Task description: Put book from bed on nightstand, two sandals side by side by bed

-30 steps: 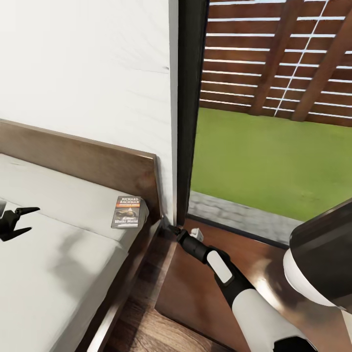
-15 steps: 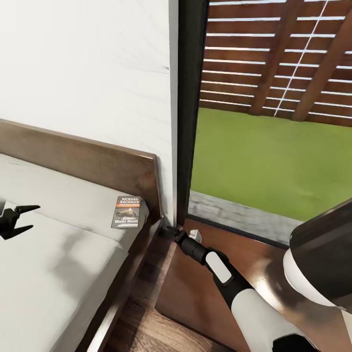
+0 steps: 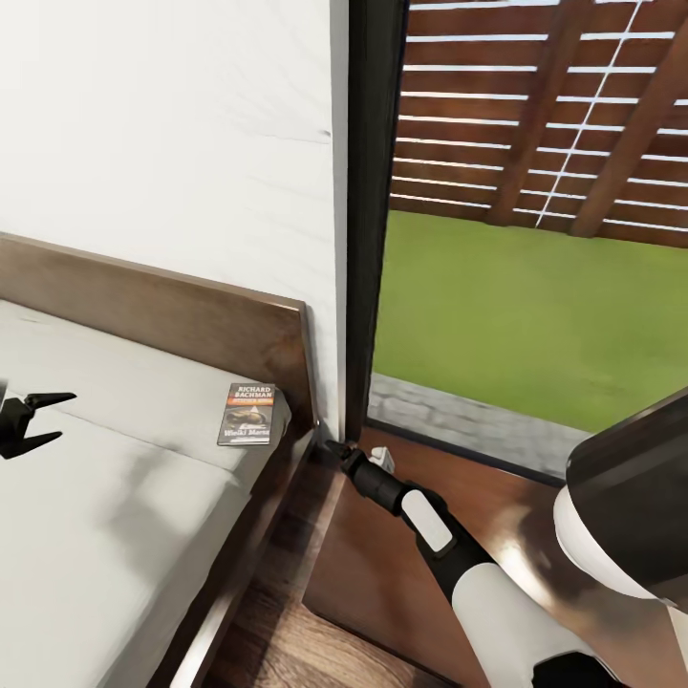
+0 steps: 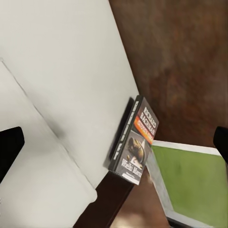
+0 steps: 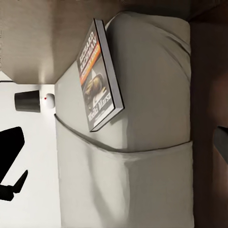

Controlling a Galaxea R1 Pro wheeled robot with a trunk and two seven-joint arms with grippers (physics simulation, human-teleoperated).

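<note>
The book (image 3: 252, 414) lies flat on the grey mattress (image 3: 105, 497) of the bed, in the corner by the headboard (image 3: 191, 325); its cover reads "RICHARD BACHMAN" (image 4: 137, 142) (image 5: 97, 78). My left gripper (image 3: 38, 419) hovers open over the mattress, well left of the book. My right gripper (image 3: 333, 445) reaches along the gap between the bed and the nightstand (image 3: 382, 564), just right of the book and apart from it. Its fingers (image 5: 10, 142) stand wide apart, open and empty. The two sandals are out of view.
A white wall (image 3: 172, 143) rises behind the headboard. A tall black window frame (image 3: 368, 210) stands right of it, with grass and a slatted fence outside. Wood-plank floor (image 3: 277, 640) shows between bed and nightstand. My right arm (image 3: 497, 602) crosses above the nightstand top.
The left gripper has drifted slightly toward the headboard over the mattress. The right gripper has edged a touch toward the bed corner. The book has not moved.
</note>
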